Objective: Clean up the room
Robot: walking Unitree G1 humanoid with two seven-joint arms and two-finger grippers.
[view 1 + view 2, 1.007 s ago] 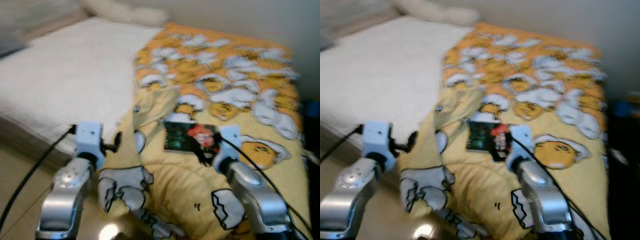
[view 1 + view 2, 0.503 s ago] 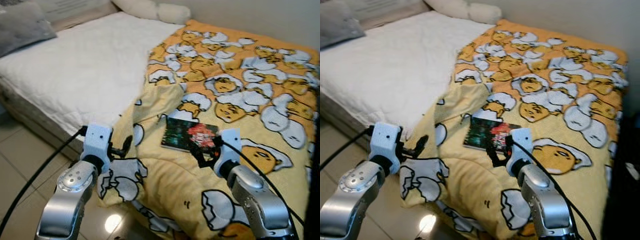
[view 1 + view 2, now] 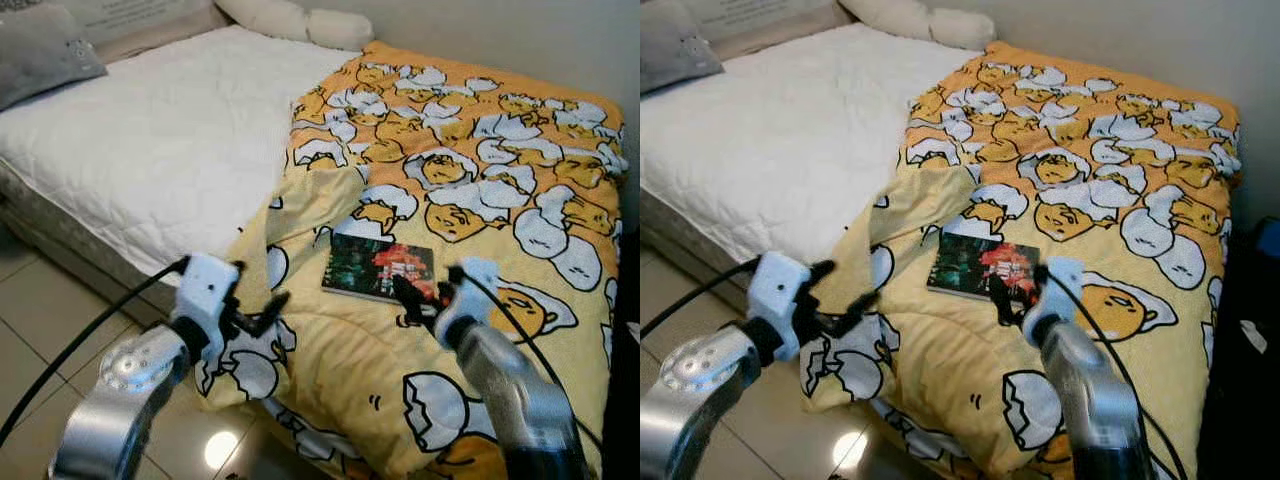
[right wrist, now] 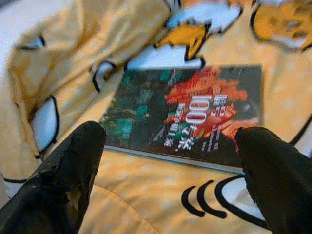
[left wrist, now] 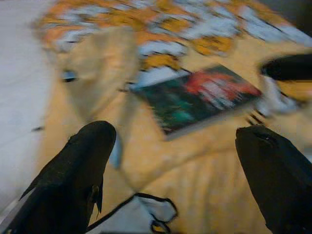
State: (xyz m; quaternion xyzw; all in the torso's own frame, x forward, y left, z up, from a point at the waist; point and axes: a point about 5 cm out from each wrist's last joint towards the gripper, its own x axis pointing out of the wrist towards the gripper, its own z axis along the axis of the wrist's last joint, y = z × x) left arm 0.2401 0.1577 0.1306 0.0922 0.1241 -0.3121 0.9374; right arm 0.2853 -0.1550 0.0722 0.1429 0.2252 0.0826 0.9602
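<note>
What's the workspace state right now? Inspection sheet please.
Surface: bed with white mattress bare on the robot's left, yellow egg-print blanket over the rest, its edge folded back and hanging toward the tiled floor.
Job's things: book lying flat on the blanket, dark cover with red print.
Clutter: nothing seen.
Grippers: left gripper open, at the blanket's hanging corner, holding nothing; right gripper open, just short of the book's near edge.
Cables: black cable along the left arm, another along the right.
Surroundings: grey pillow, white pillows at the head, pale wall.
</note>
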